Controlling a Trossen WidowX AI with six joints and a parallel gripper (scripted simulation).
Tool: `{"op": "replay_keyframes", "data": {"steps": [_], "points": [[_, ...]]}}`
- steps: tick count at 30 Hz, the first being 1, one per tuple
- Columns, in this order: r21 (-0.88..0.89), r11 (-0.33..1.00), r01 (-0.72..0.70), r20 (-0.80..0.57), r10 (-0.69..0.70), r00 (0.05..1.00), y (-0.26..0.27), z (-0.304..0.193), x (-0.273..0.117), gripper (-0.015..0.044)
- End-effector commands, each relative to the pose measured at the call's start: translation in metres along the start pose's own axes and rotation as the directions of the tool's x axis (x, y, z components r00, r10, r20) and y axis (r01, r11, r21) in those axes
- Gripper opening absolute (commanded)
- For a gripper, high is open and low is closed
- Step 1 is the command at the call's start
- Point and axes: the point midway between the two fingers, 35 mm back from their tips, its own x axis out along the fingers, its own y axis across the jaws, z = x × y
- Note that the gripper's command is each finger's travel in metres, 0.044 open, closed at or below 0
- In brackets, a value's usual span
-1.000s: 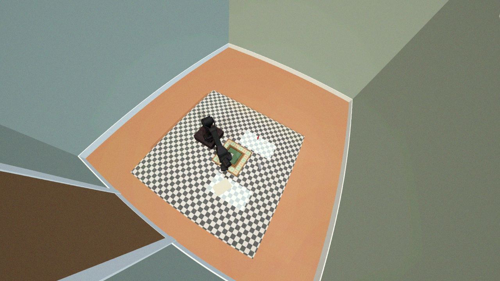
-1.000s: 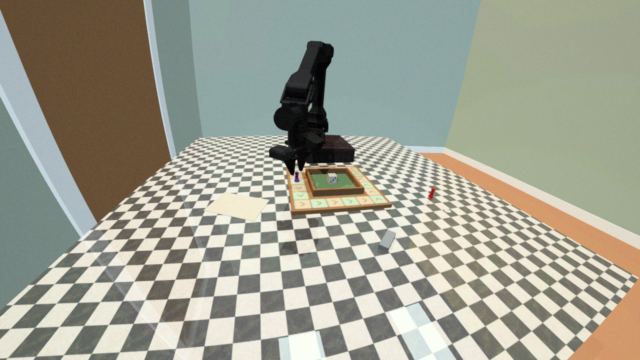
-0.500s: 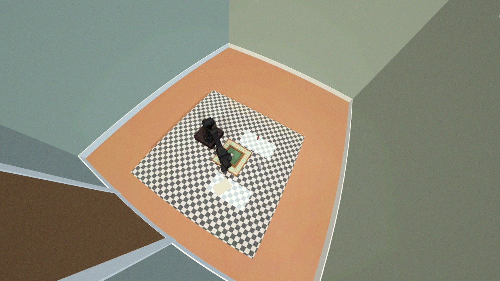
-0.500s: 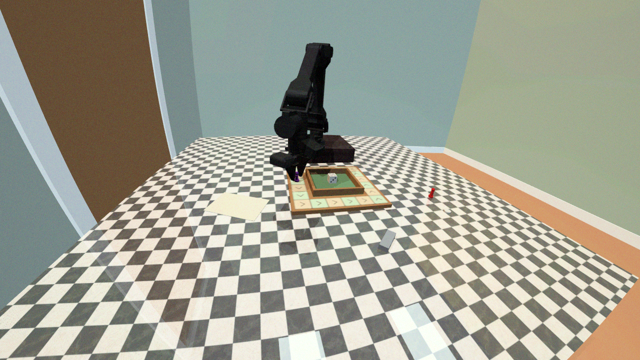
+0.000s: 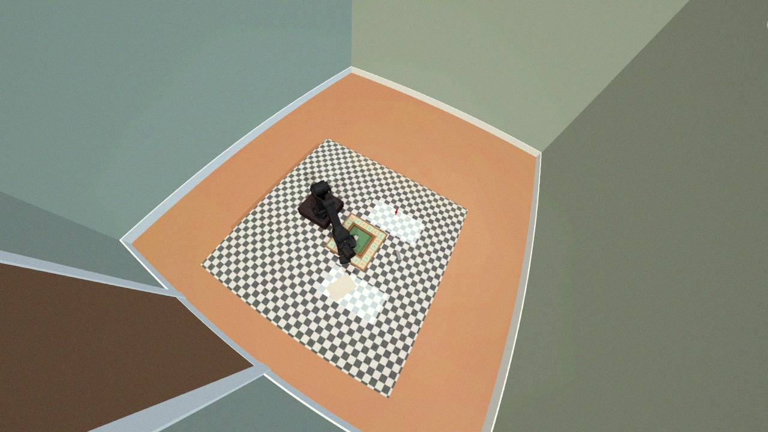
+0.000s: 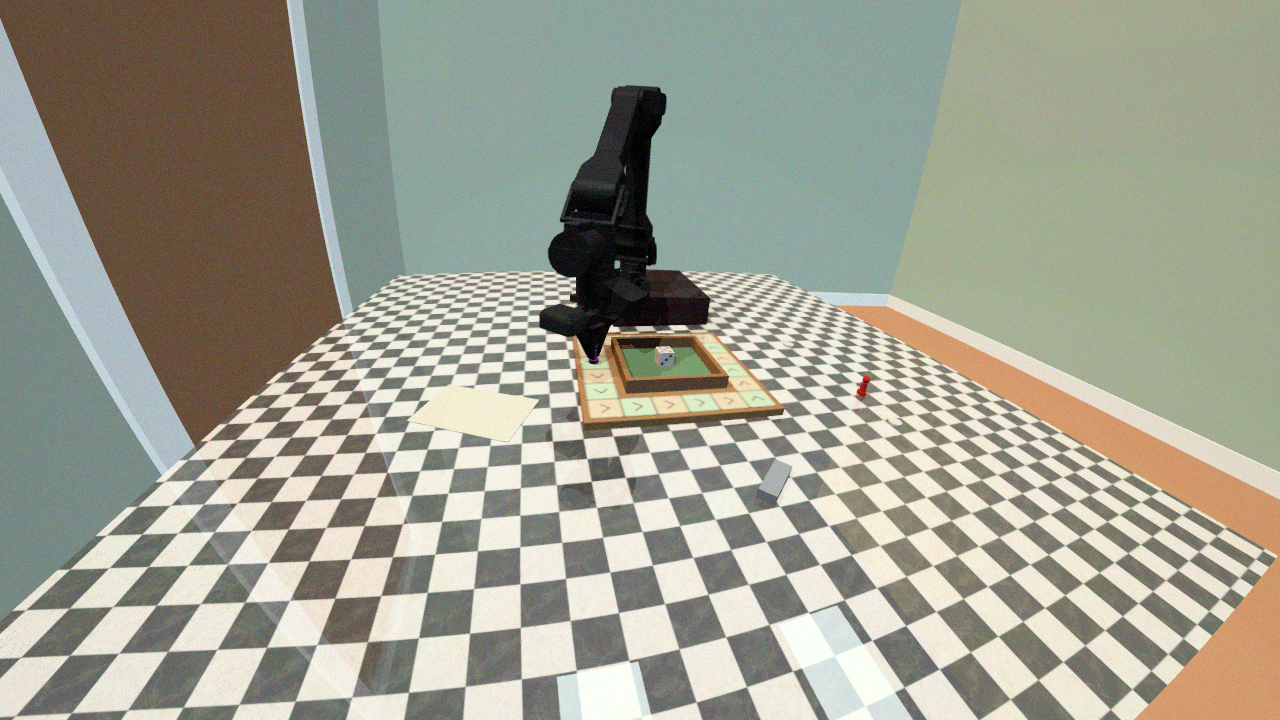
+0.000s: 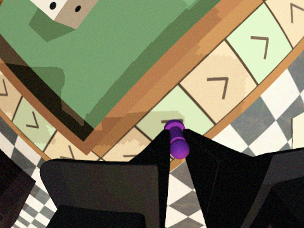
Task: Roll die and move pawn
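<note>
My gripper (image 6: pixel 593 351) (image 7: pixel 175 135) is shut on the purple pawn (image 6: pixel 593 360) (image 7: pixel 179 149). The pawn stands at a pale green square on the left side of the board (image 5: pixel 375 244) (image 6: pixel 680 418) (image 7: pixel 200 92); whether its base touches the square is unclear. The arrows on that side run toward the front corner in the exterior view. The white die (image 6: pixel 664 356) (image 7: pixel 71 13) rests on the green floor of the dice tray (image 6: pixel 677 384) (image 7: pixel 158 80). Its top is cut off in the wrist view and too small to read for certain in the exterior view.
A cream sheet (image 5: pixel 341 287) (image 6: pixel 474 413) lies left of the board in the exterior view. A grey block (image 5: pixel 398 255) (image 6: pixel 775 480) lies in front to the right. A red pawn (image 5: pixel 396 212) (image 6: pixel 862 386) stands farther right, near a small pale object (image 6: pixel 894 420). The tray walls rise beside my gripper.
</note>
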Motion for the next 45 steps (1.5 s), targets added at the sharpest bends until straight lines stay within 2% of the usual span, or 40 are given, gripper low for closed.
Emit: {"op": "replay_keyframes", "data": {"steps": [1,21,30,45], "points": [[0.000,1.000,0.002,0.003,-0.002,1.000,-0.002,0.001,-0.008,0.0000],[0.000,1.000,0.002,0.003,-0.002,1.000,-0.005,0.002,-0.126,0.0000],[0.019,1.000,-0.006,0.009,0.006,1.000,-0.011,0.019,-0.118,0.0000],[0.011,1.000,-0.002,0.012,0.001,1.000,-0.037,0.103,-0.083,0.0000]]}}
